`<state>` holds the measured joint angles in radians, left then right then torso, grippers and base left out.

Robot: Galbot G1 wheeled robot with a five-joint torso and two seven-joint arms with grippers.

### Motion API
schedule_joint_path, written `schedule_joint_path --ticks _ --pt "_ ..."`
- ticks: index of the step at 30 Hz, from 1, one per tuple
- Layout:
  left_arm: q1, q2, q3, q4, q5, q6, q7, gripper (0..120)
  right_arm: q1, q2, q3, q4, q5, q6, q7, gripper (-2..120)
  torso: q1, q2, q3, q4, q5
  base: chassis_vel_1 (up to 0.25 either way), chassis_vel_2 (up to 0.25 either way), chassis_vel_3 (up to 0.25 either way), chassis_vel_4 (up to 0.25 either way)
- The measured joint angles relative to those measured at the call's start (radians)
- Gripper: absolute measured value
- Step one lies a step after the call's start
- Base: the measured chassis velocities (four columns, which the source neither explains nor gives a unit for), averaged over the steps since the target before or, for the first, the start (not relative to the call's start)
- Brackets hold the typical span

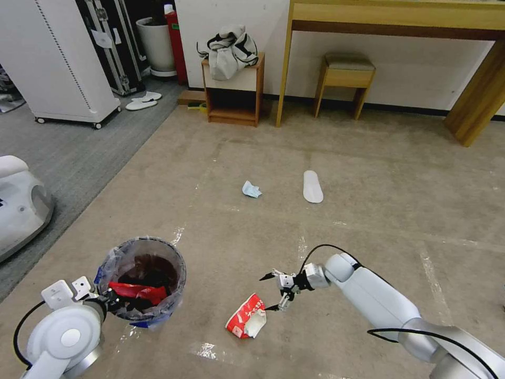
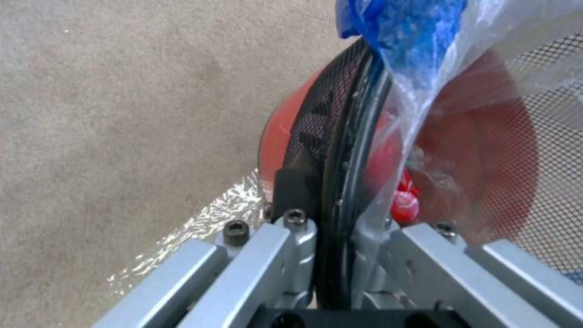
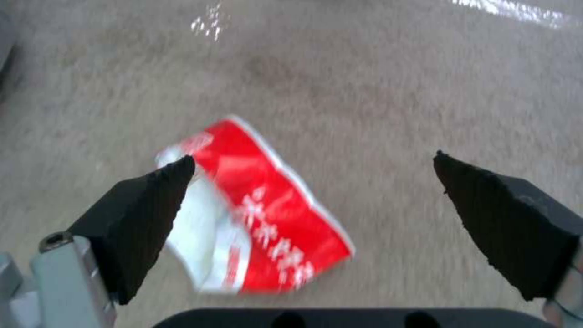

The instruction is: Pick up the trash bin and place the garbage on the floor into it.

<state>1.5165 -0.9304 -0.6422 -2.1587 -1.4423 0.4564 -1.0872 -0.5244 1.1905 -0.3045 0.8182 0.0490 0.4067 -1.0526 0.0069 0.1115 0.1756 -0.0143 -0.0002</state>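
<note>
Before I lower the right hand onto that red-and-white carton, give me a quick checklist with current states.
1. Right hand open: ok, fingers spread wide.
2. Carton between the fingers: not ok, it sits off toward one finger.
3. Carton free on the floor: ok, nothing on it.
4. Left hand gripping the trash bin rim: ok.
5. Bin mouth open: ok, red wrappers already inside.

Nothing really readable tbh. The red-and-white carton [image 3: 267, 218] on the floor has white characters printed down its red side, but they're too blurry to make out. No other labels, nos. or signs legible.
</note>
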Motion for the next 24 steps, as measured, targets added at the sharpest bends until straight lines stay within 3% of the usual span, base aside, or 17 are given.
schedule_joint_path --ticks 11,24 --pt "0.006 0.0 -0.003 -0.006 0.002 -0.002 0.0 1 0.027 0.098 -0.019 -0.116 0.006 -0.012 0.002 100 0.0 0.0 0.0 0.0001 0.0001 0.0 0.0 0.0 0.0" --pt "0.014 -0.014 0.001 -0.008 0.022 -0.004 0.008 1 -0.005 0.133 -0.024 -0.197 -0.009 -0.017 -0.026 100 0.0 0.0 0.0 0.0 0.0002 0.0 0.0 0.0 0.0"
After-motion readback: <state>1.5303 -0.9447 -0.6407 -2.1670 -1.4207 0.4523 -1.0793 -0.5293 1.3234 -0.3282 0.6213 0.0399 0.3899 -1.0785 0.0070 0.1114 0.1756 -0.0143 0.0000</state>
